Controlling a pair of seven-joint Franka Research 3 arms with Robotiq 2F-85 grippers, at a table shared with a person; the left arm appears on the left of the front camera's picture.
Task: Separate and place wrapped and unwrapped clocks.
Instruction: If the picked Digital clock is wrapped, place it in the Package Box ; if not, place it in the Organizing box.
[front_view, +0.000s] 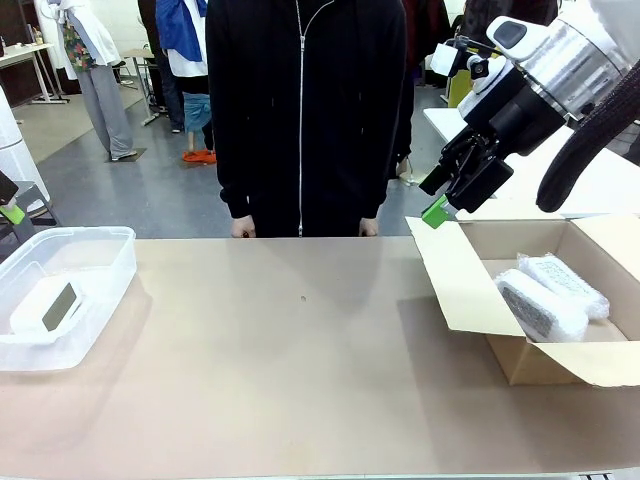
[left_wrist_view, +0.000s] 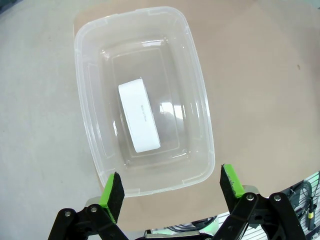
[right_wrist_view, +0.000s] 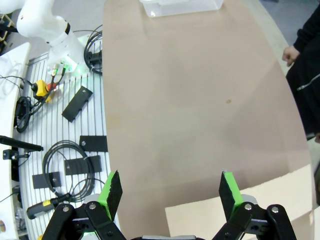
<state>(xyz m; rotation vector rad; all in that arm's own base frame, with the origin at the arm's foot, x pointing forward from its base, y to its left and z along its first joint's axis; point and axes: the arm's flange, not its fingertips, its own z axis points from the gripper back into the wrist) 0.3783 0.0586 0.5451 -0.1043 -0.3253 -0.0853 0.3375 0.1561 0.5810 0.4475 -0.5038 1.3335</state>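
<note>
Resting in the clear tub (left_wrist_view: 90, 125), the bare clock (left_wrist_view: 140, 115) lies below the left gripper (left_wrist_view: 172, 187), both grippers' jaws open and empty.

We see tub (front_view: 95, 262) at surface's (front_view: 300, 380) left end, bare clock (front_view: 47, 306) inside. Cardboard box (front_view: 470, 290) at right end, two wrapped clocks (front_view: 550, 295) side by side inside. Person (front_view: 305, 110) behind far edge, centre.

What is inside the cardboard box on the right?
Two bubble-wrapped bundles lie side by side inside the cardboard box. Its near wall and flaps hide the nearest part of the box floor and the bundles' lower parts, so anything beneath or just in front of them cannot be seen.
</note>
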